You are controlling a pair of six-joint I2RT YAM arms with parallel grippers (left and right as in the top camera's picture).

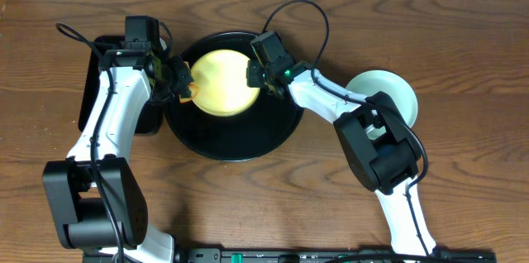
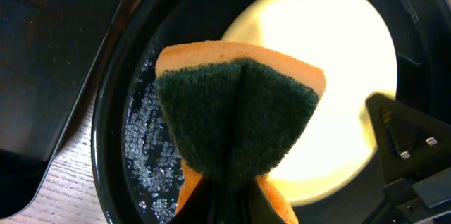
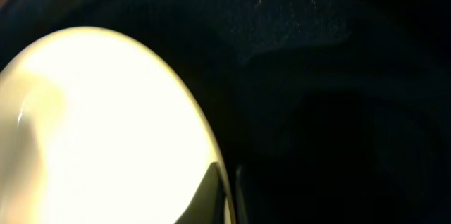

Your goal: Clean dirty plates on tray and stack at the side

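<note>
A pale yellow plate (image 1: 220,83) lies in the upper part of the round black tray (image 1: 231,141); it also shows in the left wrist view (image 2: 331,90) and in the right wrist view (image 3: 91,132). My left gripper (image 1: 183,83) is shut on an orange sponge with a dark green scrub face (image 2: 236,122), held at the plate's left edge. My right gripper (image 1: 255,75) is shut on the plate's right rim (image 3: 224,189). Pale blue-green plates (image 1: 385,98) sit stacked on the table at the right. Foam bubbles (image 2: 148,146) lie on the tray floor.
A smaller rectangular black tray (image 1: 92,89) lies left of the round tray, under my left arm. The right arm stretches from the bottom right across the blue-green plates. Bare wooden table lies in front of the tray.
</note>
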